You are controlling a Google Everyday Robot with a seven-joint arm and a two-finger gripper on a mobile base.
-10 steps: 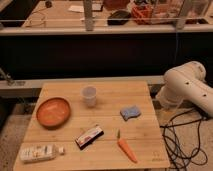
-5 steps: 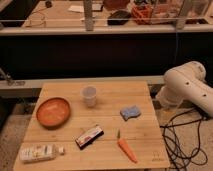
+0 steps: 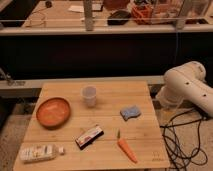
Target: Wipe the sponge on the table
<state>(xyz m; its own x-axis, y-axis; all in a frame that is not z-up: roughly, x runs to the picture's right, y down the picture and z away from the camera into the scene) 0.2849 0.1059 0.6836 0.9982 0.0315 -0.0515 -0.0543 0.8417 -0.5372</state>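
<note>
Behind the desk (image 3: 107, 155) we see a long wooden bench (image 3: 55, 15) with many things. On the desk, the sponge (image 3: 130, 112) lies flat near the right edge, about halfway along it, and nothing touches it. A clear cup (image 3: 89, 95) stands toward the far edge, and a carrot (image 3: 126, 148) lies near the front right corner. The white arm (image 3: 187, 90) is just beyond the right edge. The tool is outside the view, so we cannot tell its state.
</note>
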